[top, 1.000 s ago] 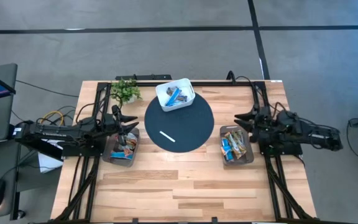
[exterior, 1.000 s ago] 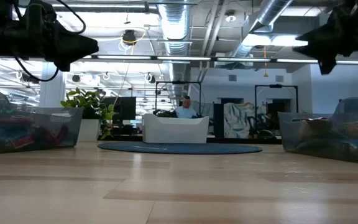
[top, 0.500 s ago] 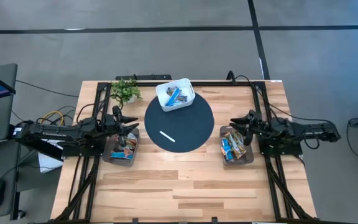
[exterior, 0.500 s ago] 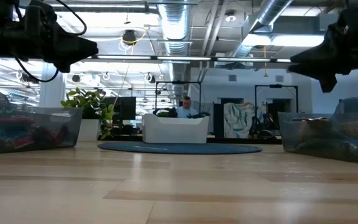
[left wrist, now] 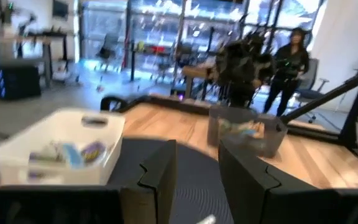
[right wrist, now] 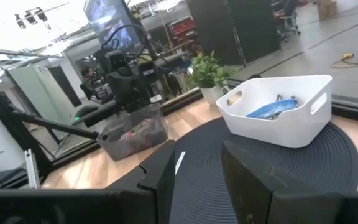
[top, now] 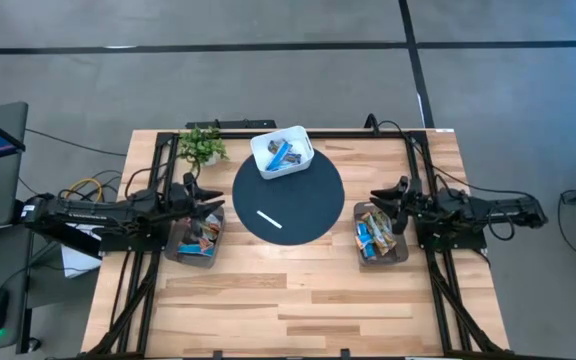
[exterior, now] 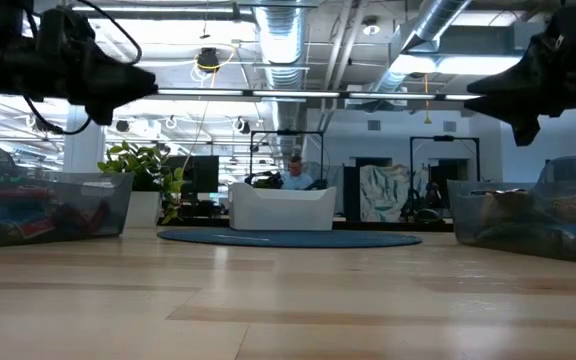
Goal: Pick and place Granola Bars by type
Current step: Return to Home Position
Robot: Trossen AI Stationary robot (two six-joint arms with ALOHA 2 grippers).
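The bench (top: 298, 300) has a dark round mat (top: 313, 200) in its middle. A white box (top: 264, 160) sits on the far edge of the mat. At least one blue bar (top: 286, 153) lies in the box. A thin white stick (top: 269, 219) lies on the mat, apart from the box.

A clear bin (top: 172, 245) stands to the left of the mat. It holds bars (top: 197, 238) that look blue and red. Another clear bin (top: 405, 250) stands to the right of the mat. It holds more bars (top: 376, 235), mostly tan, with some blue on them.

The left arm (top: 98, 212) reaches in from the left side. The left jaws hang over the far end of the left bin. They are spread apart and hold nothing. The right arm (top: 488, 212) reaches in from the right side. The right jaws hang over the far end of the right bin. They are spread apart too and hold nothing.

A small green plant (top: 202, 146) stands at the far left part of the bench, near the box. A person (exterior: 293, 172) is in the room behind the bench.
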